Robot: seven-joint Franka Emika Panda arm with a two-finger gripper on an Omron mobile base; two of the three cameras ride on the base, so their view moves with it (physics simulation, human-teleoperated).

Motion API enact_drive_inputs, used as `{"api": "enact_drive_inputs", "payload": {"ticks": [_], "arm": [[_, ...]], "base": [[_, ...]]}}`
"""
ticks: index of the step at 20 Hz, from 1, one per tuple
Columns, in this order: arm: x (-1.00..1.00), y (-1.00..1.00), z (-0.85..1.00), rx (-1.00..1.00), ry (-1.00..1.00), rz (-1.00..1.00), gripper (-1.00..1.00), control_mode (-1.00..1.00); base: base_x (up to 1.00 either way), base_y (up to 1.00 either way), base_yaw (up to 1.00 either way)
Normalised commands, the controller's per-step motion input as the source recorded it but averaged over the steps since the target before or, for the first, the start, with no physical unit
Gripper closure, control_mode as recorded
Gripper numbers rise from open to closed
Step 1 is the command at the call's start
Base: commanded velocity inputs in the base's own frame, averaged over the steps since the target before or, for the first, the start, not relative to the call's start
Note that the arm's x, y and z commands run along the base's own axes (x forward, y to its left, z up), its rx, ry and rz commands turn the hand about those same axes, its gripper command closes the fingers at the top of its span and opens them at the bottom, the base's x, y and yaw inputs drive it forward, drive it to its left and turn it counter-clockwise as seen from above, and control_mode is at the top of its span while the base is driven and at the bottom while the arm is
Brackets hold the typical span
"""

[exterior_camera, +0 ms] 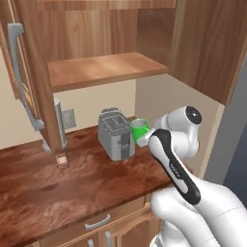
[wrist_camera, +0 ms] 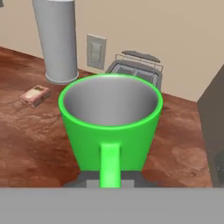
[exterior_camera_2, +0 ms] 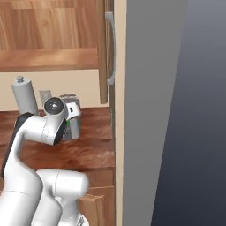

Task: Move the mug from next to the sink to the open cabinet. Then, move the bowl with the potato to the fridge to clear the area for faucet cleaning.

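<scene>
The bright green mug (wrist_camera: 111,124) stands upright with its handle pointing back at the hand, and my gripper (wrist_camera: 109,180) is shut on that handle. From the left base view the mug (exterior_camera: 140,129) hangs just above the wooden counter, right of the toaster and at the tip of my arm. The open cabinet (exterior_camera: 103,70) is above it, its wooden shelf bare and its door with the grey bar handle (exterior_camera: 20,77) swung out to the left. A tall grey fridge wall (exterior_camera_2: 150,110) rises at the right. The sink, bowl, potato and faucet are out of view.
A silver toaster (exterior_camera: 116,136) stands on the brown counter (exterior_camera: 43,188) close to the mug. A grey upright cylinder (wrist_camera: 57,41) and a small flat box (wrist_camera: 35,95) sit further left by the wall. A wall outlet (wrist_camera: 95,51) is behind them.
</scene>
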Motion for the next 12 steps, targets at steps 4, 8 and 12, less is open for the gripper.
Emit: {"api": "enact_drive_inputs", "payload": {"ticks": [4, 8, 12], "arm": [[0.00, 0.00, 0.00, 0.00, 0.00, 0.00, 1.00, 1.00], [-0.10, 0.24, 0.34, -0.02, -0.18, 0.01, 1.00, -1.00], [-0.08, 0.43, 0.97, 0.00, -0.35, 0.01, 1.00, -1.00]], "base": [[0.17, 0.07, 0.00], [-0.03, 0.23, 0.01], [0.00, 0.00, 0.00]]}}
